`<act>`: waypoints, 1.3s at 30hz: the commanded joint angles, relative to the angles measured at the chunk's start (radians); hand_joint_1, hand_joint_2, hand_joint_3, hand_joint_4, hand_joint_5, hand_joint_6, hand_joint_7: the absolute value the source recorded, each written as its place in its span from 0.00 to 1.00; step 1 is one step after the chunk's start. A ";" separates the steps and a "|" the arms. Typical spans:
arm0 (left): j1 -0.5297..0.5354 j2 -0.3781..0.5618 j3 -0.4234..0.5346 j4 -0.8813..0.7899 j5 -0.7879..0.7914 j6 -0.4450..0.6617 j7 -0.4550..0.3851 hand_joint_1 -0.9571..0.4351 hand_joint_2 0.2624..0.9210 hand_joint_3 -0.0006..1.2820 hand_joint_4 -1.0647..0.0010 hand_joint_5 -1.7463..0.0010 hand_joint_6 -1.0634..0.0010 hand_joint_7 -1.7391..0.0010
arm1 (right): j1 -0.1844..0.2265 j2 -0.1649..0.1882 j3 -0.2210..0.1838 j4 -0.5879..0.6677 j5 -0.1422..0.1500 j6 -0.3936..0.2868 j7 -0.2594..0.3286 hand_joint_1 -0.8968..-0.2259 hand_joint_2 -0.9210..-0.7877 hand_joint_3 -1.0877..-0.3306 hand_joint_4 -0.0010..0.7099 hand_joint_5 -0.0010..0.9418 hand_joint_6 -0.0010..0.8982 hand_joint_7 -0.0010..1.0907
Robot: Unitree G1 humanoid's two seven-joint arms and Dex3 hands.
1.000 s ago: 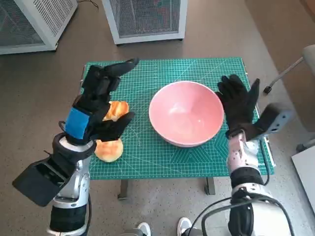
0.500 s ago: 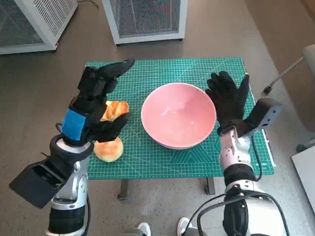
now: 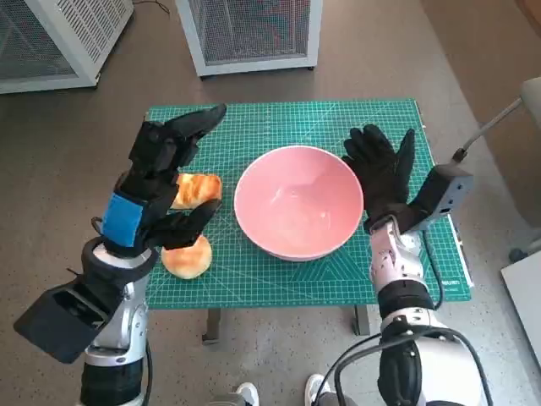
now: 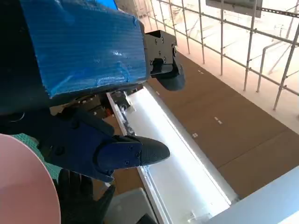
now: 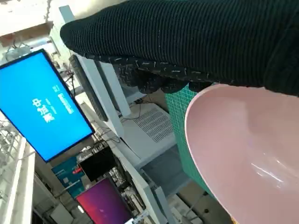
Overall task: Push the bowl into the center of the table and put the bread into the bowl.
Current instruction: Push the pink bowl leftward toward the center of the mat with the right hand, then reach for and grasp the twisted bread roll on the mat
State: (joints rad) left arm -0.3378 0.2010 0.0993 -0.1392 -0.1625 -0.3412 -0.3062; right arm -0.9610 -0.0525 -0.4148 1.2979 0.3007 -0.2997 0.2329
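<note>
Two hands frame the pink bowl (image 3: 298,211) on the green cutting mat (image 3: 338,127) that covers the small table. At the bowl's 3 o'clock side the right hand (image 3: 380,173), in its black knitted glove, stands with fingers spread and pointing toward 12 o'clock, palm turned to the bowl's wall and set against its rim or just beside it; whether it truly touches cannot be told from the head view. It grips nothing. At 9 o'clock from the bowl the left hand (image 3: 161,182) is raised above the mat, blue-taped back up, its black fingers reaching toward 1 o'clock and apart, the thumb swung out toward the bowl; it holds nothing either. Under that hand lie two pieces of bread: an elongated toasted piece (image 3: 196,189) whose long axis runs roughly from 9 to 3 o'clock, partly hidden by the fingers, and a rounder bun (image 3: 187,258) near the mat's front edge at about 7 o'clock from the bowl. The bowl sits upright, mouth open to the ceiling, close to the middle of the mat. Right wrist view shows the glove above the bowl's rim (image 5: 196,107).
</note>
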 commanded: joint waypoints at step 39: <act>-0.110 0.186 0.094 0.188 0.117 -0.101 0.023 0.31 1.00 0.27 0.68 0.99 0.81 0.79 | 0.264 -0.032 0.190 -0.766 0.061 -0.366 0.367 0.77 0.00 0.83 0.75 0.02 0.21 0.57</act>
State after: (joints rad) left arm -0.4206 0.3581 0.1862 0.0281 -0.0738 -0.4159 -0.2918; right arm -0.7542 -0.0912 -0.2503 0.6166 0.3439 -0.6999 0.5887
